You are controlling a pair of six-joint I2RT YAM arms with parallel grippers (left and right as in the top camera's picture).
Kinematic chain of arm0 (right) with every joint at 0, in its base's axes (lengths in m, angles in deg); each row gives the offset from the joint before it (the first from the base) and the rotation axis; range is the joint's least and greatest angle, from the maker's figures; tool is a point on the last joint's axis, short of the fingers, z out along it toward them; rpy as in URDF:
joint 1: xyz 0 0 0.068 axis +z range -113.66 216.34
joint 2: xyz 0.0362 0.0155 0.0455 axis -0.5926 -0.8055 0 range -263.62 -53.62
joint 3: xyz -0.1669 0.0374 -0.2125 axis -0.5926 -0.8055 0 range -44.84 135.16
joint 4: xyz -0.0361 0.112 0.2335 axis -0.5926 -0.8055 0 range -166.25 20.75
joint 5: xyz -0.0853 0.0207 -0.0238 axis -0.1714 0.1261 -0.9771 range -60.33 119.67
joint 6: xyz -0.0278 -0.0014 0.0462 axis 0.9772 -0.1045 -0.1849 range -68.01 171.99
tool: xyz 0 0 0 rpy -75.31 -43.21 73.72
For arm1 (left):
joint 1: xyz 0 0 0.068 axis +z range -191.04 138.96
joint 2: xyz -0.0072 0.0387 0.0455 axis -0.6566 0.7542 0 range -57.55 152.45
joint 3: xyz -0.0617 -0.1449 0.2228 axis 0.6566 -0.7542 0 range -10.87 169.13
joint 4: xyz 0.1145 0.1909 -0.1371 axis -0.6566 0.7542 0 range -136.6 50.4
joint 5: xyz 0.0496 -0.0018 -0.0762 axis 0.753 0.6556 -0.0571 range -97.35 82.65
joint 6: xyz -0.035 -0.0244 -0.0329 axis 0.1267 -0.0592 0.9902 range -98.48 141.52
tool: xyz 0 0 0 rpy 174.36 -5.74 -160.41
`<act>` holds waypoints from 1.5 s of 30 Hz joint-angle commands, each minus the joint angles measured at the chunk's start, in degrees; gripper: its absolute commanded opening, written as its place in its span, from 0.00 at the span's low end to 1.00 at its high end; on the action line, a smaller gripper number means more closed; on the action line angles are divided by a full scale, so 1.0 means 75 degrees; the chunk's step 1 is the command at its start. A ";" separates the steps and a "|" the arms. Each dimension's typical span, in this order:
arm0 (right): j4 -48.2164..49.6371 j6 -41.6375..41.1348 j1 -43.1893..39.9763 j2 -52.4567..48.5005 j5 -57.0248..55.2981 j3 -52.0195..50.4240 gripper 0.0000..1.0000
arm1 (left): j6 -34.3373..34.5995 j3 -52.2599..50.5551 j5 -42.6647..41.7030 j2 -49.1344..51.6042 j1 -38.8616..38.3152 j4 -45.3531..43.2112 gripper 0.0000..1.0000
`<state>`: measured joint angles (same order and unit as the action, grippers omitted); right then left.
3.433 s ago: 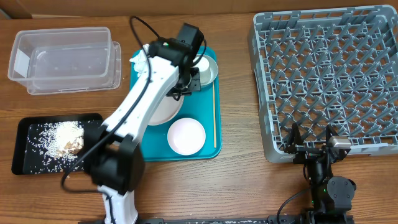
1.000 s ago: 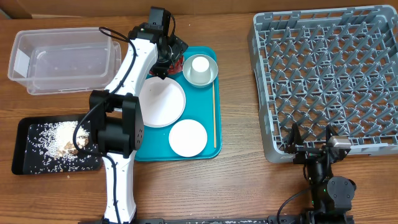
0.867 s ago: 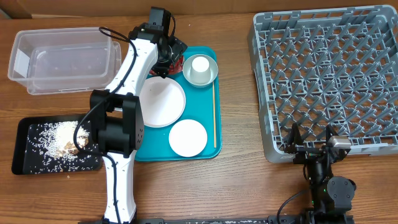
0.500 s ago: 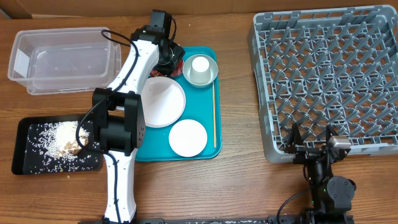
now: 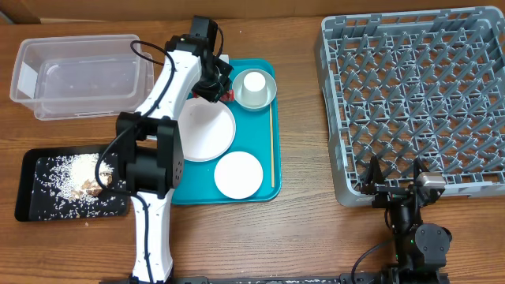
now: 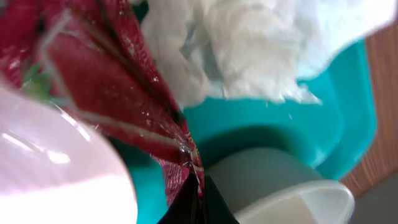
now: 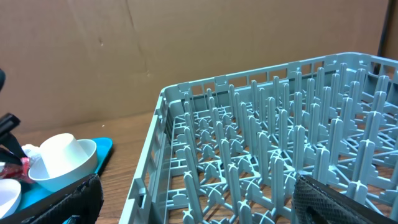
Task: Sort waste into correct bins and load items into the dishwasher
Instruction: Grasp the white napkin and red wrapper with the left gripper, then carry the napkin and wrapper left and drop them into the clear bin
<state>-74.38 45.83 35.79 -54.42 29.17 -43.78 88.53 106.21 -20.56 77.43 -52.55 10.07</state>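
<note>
In the left wrist view my left gripper (image 6: 194,188) is shut on the edge of the small red wrapper (image 6: 106,93), which lies between the large plate (image 6: 56,180) and the pale bowl (image 6: 280,186). A crumpled white napkin (image 6: 242,50) sits just beyond it. From overhead, the left gripper (image 5: 214,85) is at the far end of the teal tray (image 5: 264,189), beside the bowl (image 5: 269,96) holding the white cup (image 5: 253,81). The large plate (image 5: 207,130) and small plate (image 5: 237,174) rest on that tray. My right gripper (image 5: 394,183) is open at the near edge of the grey dish rack (image 5: 414,102).
A clear tub (image 5: 83,75) stands at the far left. The black tray (image 5: 47,209) near the left front holds food scraps (image 5: 85,175) and crumbs. A thin wooden stick (image 5: 271,142) lies along the teal tray's right side. The rack's pegs (image 7: 280,162) fill the right wrist view.
My left gripper has come down shut onto the red wrapper and shifted slightly near the bowl. The right arm has not moved.
</note>
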 commanded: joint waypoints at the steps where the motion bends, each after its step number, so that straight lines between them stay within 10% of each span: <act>1: 0.0052 0.0020 0.0023 0.0085 -0.0099 -0.0079 1.00 | -0.0047 0.0175 -0.0443 -0.1029 0.0032 0.0038 0.04; 20: 0.0052 0.0020 0.0023 0.0085 -0.0099 -0.0079 1.00 | -0.0251 0.0169 0.5123 -0.2532 0.1005 0.0009 0.06; 27: 0.0052 0.0020 0.0023 0.0085 -0.0099 -0.0079 1.00 | -0.1422 0.0169 0.4826 -0.2358 0.2092 -0.1055 0.08; 30: 0.0052 0.0020 0.0023 0.0085 -0.0099 -0.0079 1.00 | -0.2098 0.0169 0.4304 -0.2256 0.2559 -0.1498 0.23; 33: 0.0052 0.0020 0.0023 0.0085 -0.0099 -0.0079 1.00 | -0.2328 0.0169 0.3681 -0.2066 0.2978 -0.1632 0.96; 45: 0.0052 0.0020 0.0023 0.0085 -0.0099 -0.0079 1.00 | -0.2602 0.0172 0.0554 -0.1970 0.3022 -0.1769 0.97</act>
<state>-74.38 45.81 35.79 -54.42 29.20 -43.78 70.80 106.93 -8.41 62.57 -27.35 -3.18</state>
